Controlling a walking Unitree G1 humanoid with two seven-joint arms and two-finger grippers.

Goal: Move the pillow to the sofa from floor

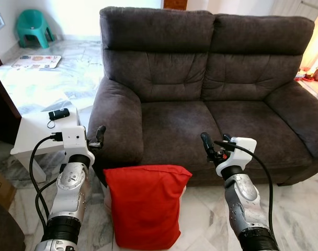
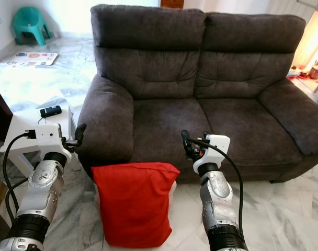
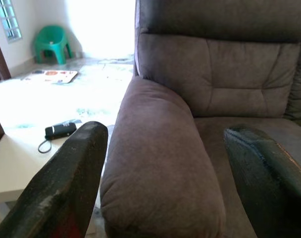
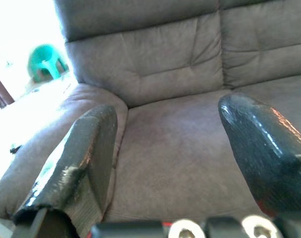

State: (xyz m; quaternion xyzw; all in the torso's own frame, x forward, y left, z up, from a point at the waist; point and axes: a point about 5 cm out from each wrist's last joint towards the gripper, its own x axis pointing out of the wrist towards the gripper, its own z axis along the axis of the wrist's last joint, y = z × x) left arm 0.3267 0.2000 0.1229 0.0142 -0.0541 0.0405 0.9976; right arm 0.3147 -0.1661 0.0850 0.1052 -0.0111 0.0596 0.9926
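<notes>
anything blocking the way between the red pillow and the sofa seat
Nothing visible does. The red pillow stands on the floor against the sofa's front edge, and the seat cushions above it are bare. The left gripper and right gripper flank it, both open.

Red pillow, dark brown sofa

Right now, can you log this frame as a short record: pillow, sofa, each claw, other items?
pillow: red pillow, upright on the floor against the sofa front
sofa: dark grey two-seater sofa
left claw: left claw open, raised beside the sofa's armrest, holding nothing
right claw: right claw open, raised before the seat, holding nothing
other: white side table, green plastic chair
</notes>
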